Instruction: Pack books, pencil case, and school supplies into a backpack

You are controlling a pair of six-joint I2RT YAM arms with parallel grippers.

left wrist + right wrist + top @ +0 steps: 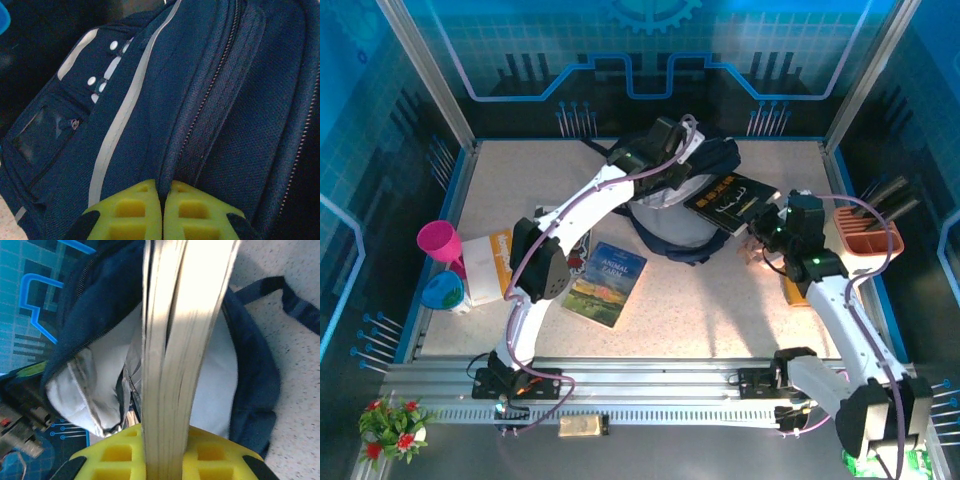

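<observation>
The navy backpack (pixel 665 225) lies at the back middle of the table, its mouth open and its pale lining (pixel 95 380) showing. My left gripper (pixel 665 152) is shut on a fold of navy fabric beside a zipper (pixel 163 200) at the bag's top edge. My right gripper (pixel 762 232) is shut on the black book (pixel 730 198), which it holds tilted at the bag's right side. In the right wrist view the book's page edges (pixel 180 340) stand between the yellow fingers (pixel 215 457), pointing at the open mouth. The Animal Farm book (pixel 606 283) lies flat in front of the bag. The white-red book (pixel 578 255) is partly under my left arm.
A magenta cup (pixel 438 243), a small blue item (pixel 445 292) and a white block with an orange-yellow edge (pixel 488 265) sit at the left edge. A beige holder with black handles (pixel 868 232) stands at the right. Black straps (pixel 295 300) trail onto the table.
</observation>
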